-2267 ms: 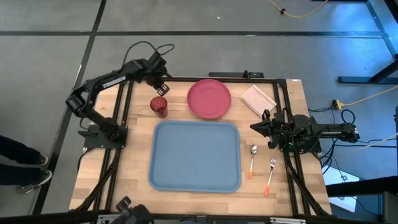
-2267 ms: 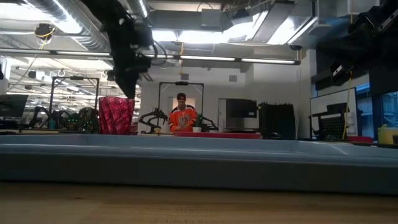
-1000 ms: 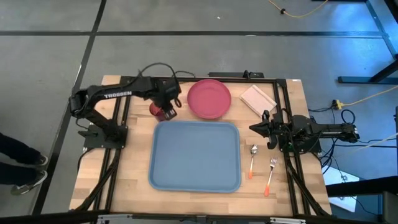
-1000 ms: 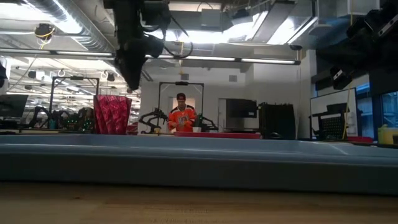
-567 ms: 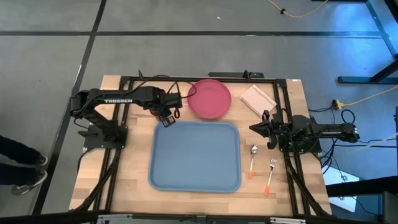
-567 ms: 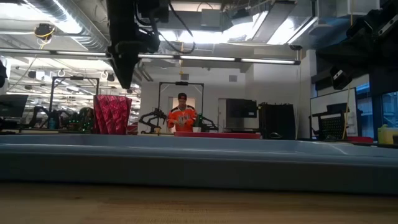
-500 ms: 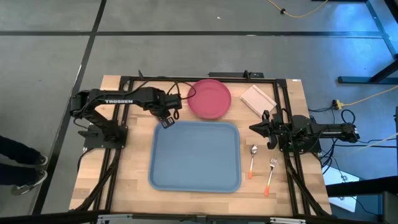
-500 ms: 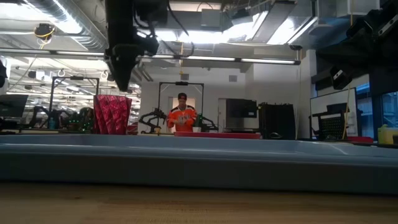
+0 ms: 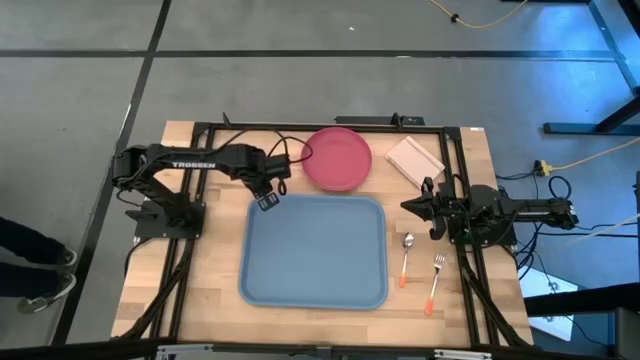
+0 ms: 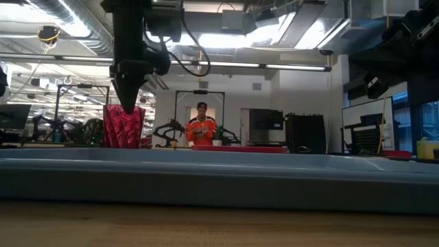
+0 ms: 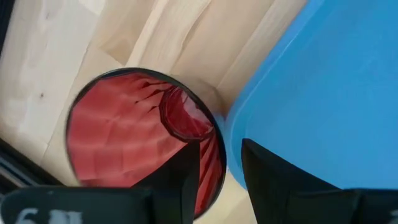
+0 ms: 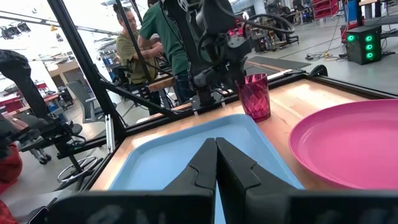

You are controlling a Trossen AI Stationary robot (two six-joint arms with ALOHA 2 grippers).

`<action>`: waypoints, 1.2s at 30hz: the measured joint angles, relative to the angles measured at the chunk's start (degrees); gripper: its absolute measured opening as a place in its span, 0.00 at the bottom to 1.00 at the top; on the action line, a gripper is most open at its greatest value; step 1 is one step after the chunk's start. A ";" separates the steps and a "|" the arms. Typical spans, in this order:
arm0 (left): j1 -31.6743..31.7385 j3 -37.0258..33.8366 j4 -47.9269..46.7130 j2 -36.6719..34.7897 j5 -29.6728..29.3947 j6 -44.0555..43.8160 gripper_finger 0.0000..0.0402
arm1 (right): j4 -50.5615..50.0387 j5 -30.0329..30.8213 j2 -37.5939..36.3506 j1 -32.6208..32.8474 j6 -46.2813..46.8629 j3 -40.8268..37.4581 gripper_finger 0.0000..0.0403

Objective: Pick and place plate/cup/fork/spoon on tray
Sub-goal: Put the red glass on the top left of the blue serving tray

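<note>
The maroon cup (image 11: pixel 124 143) stands upright on the table just off the tray's far left corner; it also shows in the low view (image 10: pixel 123 128). In the high view my left arm hides it. My left gripper (image 9: pixel 268 200) is open and points down over the cup's mouth. One finger (image 11: pixel 183 180) is inside the cup and the other (image 11: pixel 273 180) is outside, over the tray's edge. The light-blue tray (image 9: pixel 313 250) lies mid-table. The pink plate (image 9: pixel 337 158) sits behind it. The spoon (image 9: pixel 407 255) and fork (image 9: pixel 435 280) lie right of the tray. My right gripper (image 9: pixel 408 205) is shut and waits at the right.
A pale beige pad (image 9: pixel 414 158) lies at the far right of the table. Black frame rails run along the table's left, right and far sides. People stand in the room beyond the table.
My left gripper has moved toward the table's near edge and gone down from above the cup, so that its fingertips now reach the cup's rim. The cup has stayed where it was.
</note>
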 joint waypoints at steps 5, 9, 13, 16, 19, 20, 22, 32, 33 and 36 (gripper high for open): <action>0.00 -2.37 2.11 0.02 -0.39 3.11 0.27 | 0.02 0.00 0.00 0.00 -0.02 0.00 0.02; 0.00 -2.46 2.37 0.02 -2.53 4.77 0.22 | 0.02 0.00 0.00 0.00 -0.02 0.00 0.02; 0.01 -2.46 2.38 0.02 -4.87 5.91 0.17 | 0.02 0.00 0.00 0.00 -0.02 0.00 0.02; 0.00 -2.46 2.38 0.02 -4.67 7.34 0.12 | 0.02 0.00 0.00 0.00 -0.02 0.00 0.02; 0.00 -2.46 2.40 0.02 -5.15 7.39 0.05 | 0.02 0.00 0.00 0.00 -0.02 0.00 0.02; -0.01 -2.46 2.41 0.02 -6.07 7.38 0.03 | 0.02 0.00 0.00 0.00 -0.04 0.00 0.02; 0.02 -2.46 2.32 0.02 -8.16 7.39 0.02 | 0.02 0.02 0.00 0.00 -0.06 0.00 0.02; -0.94 9.56 -4.41 0.02 -7.25 8.33 0.01 | 0.02 0.02 0.00 0.00 -0.28 0.00 0.02; -1.48 10.72 -4.39 0.02 -5.40 7.56 0.01 | 0.02 0.02 0.00 0.00 -0.25 0.00 0.02; -3.84 12.63 -4.43 0.02 1.62 4.40 0.01 | 0.02 0.02 0.00 0.00 -0.18 0.00 0.02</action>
